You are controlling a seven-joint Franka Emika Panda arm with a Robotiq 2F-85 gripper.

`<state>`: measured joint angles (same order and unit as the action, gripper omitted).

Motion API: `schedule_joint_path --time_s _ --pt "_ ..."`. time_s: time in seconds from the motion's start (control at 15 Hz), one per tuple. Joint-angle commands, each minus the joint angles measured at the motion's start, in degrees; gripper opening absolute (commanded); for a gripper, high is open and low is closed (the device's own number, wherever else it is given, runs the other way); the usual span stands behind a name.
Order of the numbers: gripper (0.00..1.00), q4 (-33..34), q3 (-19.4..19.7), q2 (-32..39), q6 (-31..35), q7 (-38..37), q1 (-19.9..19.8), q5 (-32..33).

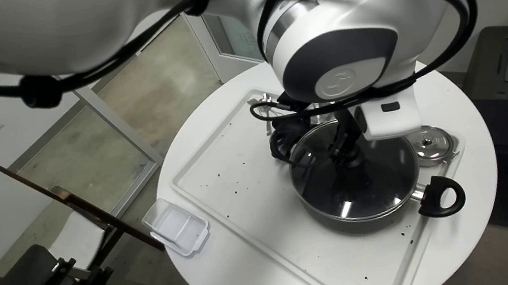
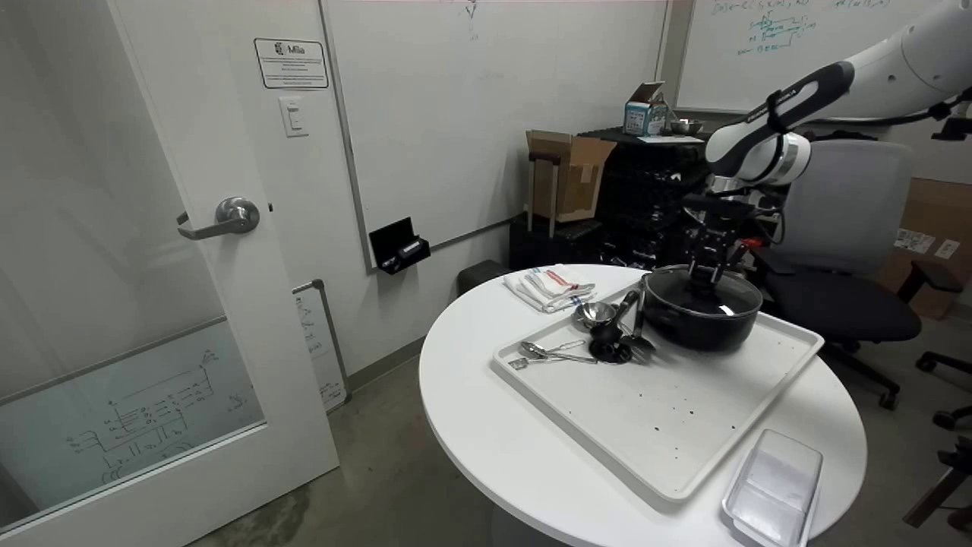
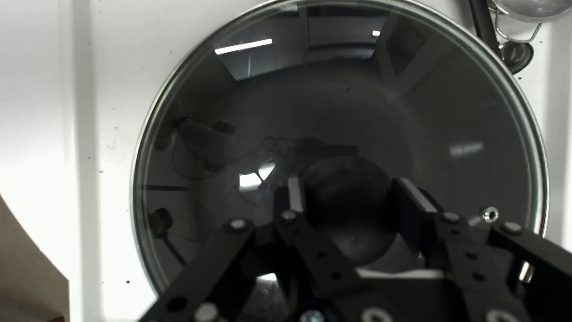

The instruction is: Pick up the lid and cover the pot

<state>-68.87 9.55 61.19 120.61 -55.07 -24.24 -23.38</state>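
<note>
Pale wall (image 2: 304,175) with a large whiteboard (image 2: 493,114) in an exterior view, small black holder (image 2: 399,247) at its lower left corner; another board (image 2: 729,83) at upper right bears green writing. White door (image 2: 273,342) at left, metal lever handle (image 2: 235,216), glass panel (image 2: 61,190); scribbled board (image 2: 159,425) showing in the panel, seen through or mirrored, hard to say. Floor (image 2: 380,471) grey, mottled. Round white desk (image 2: 478,410); beyond it grey-backed office chair (image 2: 843,197), black cases (image 2: 638,220), open cardboard box (image 2: 581,182). Light dull, greyish.

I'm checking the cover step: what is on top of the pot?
The lid lies over the pot, the hand at its black knob; whether it grips is unclear. In the wrist view, the hand hides part of the lid.
</note>
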Motion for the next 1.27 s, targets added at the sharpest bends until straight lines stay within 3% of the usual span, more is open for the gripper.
schedule_joint_path --time_s 0.0,0.07,0.13,0.2,0.4,0.8,1.2 --pt "0.26 0.4 -1.1 -0.2 -0.4 -0.3 -0.3 -1.2" --pt "0.26 0.4 -1.1 -0.2 -0.2 -0.3 -0.3 -1.3" --pt "0.76 0.4 -1.1 -0.2 -0.2 -0.3 -0.4 -1.3" --pt "0.77 0.3 -1.1 -0.2 -0.2 -0.3 -0.4 -1.3" --pt "0.98 0.0 -1.8 -0.6 0.2 0.1 -0.4 -1.5" --pt "1.00 -2.0 -4.4 -3.0 1.7 3.4 1.3 -0.3" --pt "1.00 -3.7 -6.5 -6.3 1.6 7.8 5.7 1.9"
